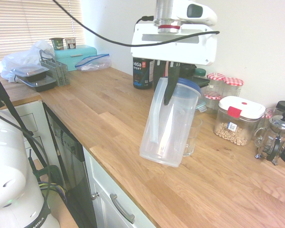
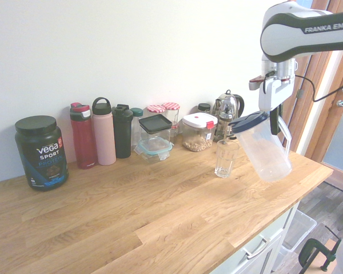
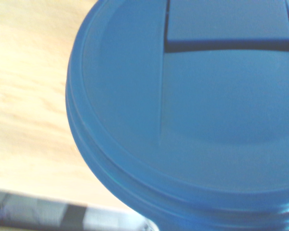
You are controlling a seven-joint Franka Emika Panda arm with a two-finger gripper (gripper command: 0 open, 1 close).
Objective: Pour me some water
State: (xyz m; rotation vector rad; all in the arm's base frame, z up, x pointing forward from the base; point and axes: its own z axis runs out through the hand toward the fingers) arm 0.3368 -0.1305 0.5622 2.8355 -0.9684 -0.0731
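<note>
The gripper [image 2: 272, 114] is clenched on the handle of a clear plastic pitcher [image 2: 265, 147] with a blue lid [image 2: 249, 121], and it points down from above. The pitcher hangs in the air above the wooden counter [image 2: 160, 211], not touching it, and it is tilted, so that its lid end leans toward the drinking glass [image 2: 225, 158]. I cannot tell if there is water inside the pitcher. In the wrist view the blue lid [image 3: 192, 110] fills almost the whole picture, with the counter [image 3: 29, 96] beside it.

The drinking glass stands upright on the counter just beside the pitcher, between the pitcher and the wall. Behind the glass, near the wall, stands a clear container with a white lid [image 2: 199, 132] holding something pale brown, and next to it a French press [image 2: 227, 111]. Farther from the pitcher along the wall are two jars with red checked lids [image 2: 164, 111], a square container with a dark lid [image 2: 155, 137], then a black bottle [image 2: 123, 130], a pink bottle [image 2: 103, 131] and a red bottle [image 2: 83, 136]. Farthest from the pitcher stands a dark Vega Sport tub [image 2: 40, 152].
</note>
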